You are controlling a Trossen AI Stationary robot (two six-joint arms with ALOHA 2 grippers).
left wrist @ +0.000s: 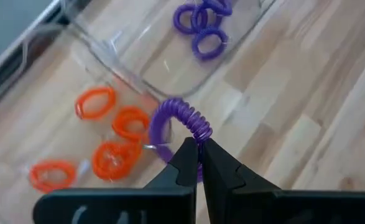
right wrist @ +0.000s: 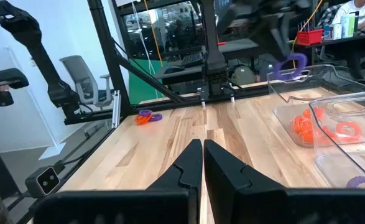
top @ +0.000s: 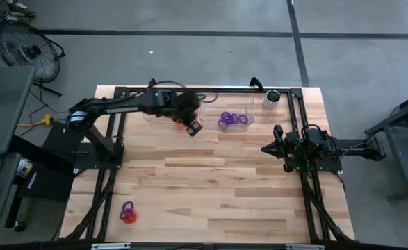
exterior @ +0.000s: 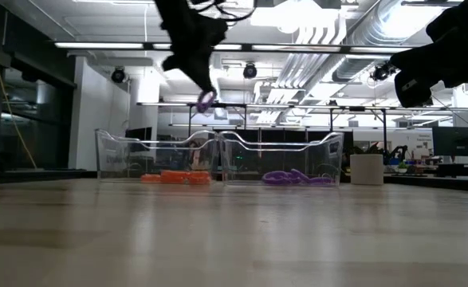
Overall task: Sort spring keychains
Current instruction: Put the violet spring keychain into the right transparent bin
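My left gripper point(left wrist: 199, 144) is shut on a purple spring keychain point(left wrist: 177, 117) and hangs in the air over the wall between two clear bins point(top: 194, 128). In the low view the keychain point(exterior: 206, 100) is well above the bins. The left bin point(exterior: 130, 155) holds several orange keychains point(left wrist: 110, 152); the right bin point(exterior: 329, 151) holds several purple ones point(top: 233, 119). A purple and an orange keychain point(top: 126, 212) lie together on the table near its near left corner. My right gripper point(right wrist: 203, 149) is shut and waits at the table's right side point(top: 267, 148). My left gripper pinches the purple keychain's coil point(left wrist: 201, 132) between its two fingertips, coming from above and pointing down. The ring is lifted clear and hangs at the fingertips above the bins, its loop standing out to one side of them.
A small white cup with a dark top point(top: 271, 99) stands at the far right, beside the purple bin. Black frame rails point(top: 297, 118) run along the table's sides. The wide middle of the wooden table point(top: 217, 180) is bare.
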